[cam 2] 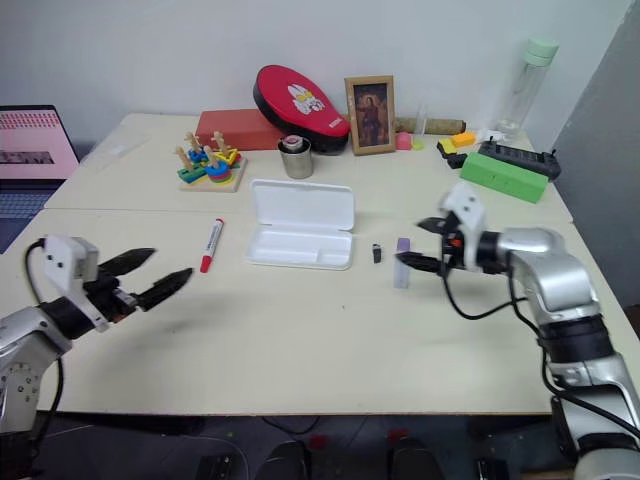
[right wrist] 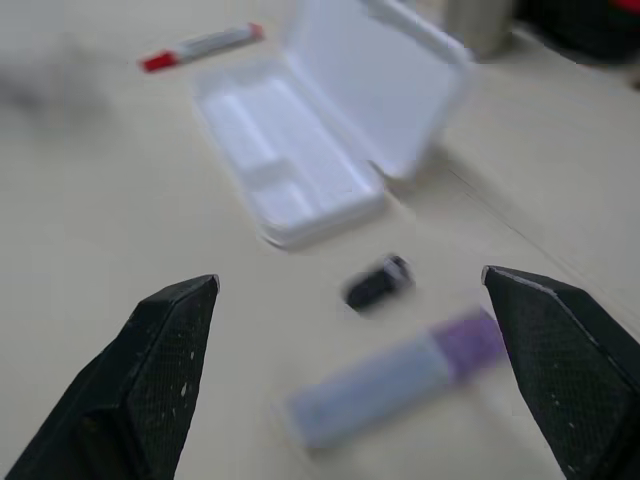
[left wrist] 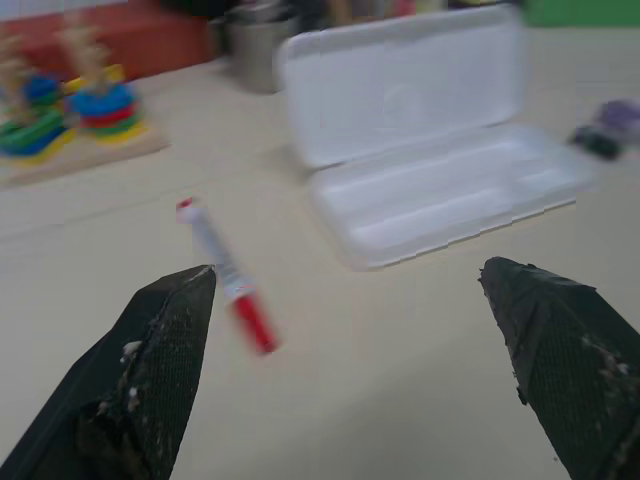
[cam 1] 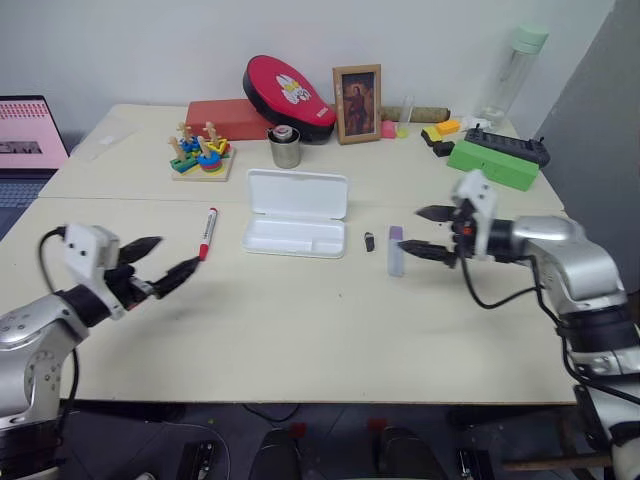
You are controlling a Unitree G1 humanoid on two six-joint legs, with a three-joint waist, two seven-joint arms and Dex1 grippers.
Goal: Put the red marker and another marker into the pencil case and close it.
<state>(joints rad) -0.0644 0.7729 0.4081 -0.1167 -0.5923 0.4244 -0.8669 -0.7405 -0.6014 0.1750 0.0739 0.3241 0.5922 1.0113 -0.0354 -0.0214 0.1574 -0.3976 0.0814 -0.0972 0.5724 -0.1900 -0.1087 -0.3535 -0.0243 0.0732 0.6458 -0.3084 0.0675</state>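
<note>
We are looking at a pale beige table (cam 1: 300,330). The open white pencil case (cam 1: 295,213) is lying at its middle, the red marker (cam 1: 208,233) to its left, a small black object (cam 1: 369,241) and the purple-capped marker (cam 1: 396,250) to its right. A stacking toy (cam 1: 201,154), metal cup (cam 1: 286,147), framed picture (cam 1: 357,104) and green box (cam 1: 492,163) are sitting farther back.

Silver arms, white wrist blocks, black cables, black textured fingers (left wrist: 160,380).

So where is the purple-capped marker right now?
In the left eye view the purple-capped marker lies on the table, right of the open pencil case, beside a small black object, near the open right gripper.
</note>
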